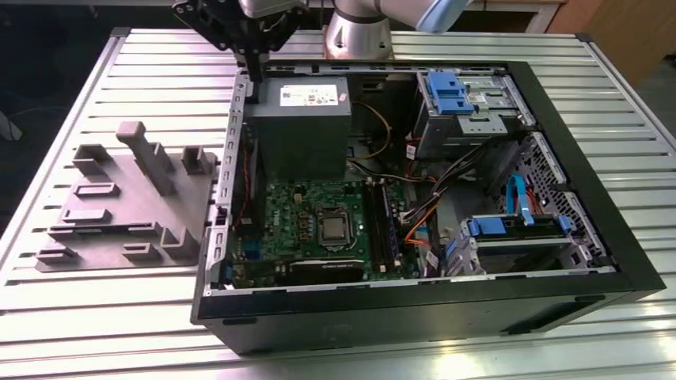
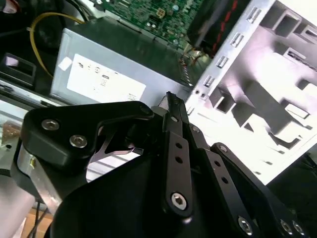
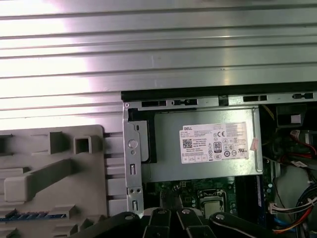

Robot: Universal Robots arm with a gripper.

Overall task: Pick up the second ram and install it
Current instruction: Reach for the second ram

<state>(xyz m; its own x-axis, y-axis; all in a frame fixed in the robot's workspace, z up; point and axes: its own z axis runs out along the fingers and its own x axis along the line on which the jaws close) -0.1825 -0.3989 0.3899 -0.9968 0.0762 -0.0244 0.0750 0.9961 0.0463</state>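
Hanging at 11 o'clock of the open computer case (image 1: 423, 317), clock read on the exterior view, the gripper (image 1: 253, 70) sits over the case wall just beside the grey power-supply box (image 1: 301, 127). Jaws together, nothing between them.

The second ram (image 3: 34, 216) lies in a slot of the grey holder tray (image 1: 127, 207). The tray rests on the slatted metal table (image 1: 106, 317) at 9 o'clock of the case and at 7 o'clock from the jaws, well apart, no contact.

In the first wrist view the ram shows as a thin blue edge, one end cut off at the frame; chips not made out. In the second wrist view the gripper's black links hide part of the power-supply box.

Count: two ram strips, one holder tray, one power-supply box, one green motherboard (image 1: 306, 214), two blue drive brackets (image 1: 449, 91) (image 1: 496, 226). Number of long black sockets on the motherboard unclear.
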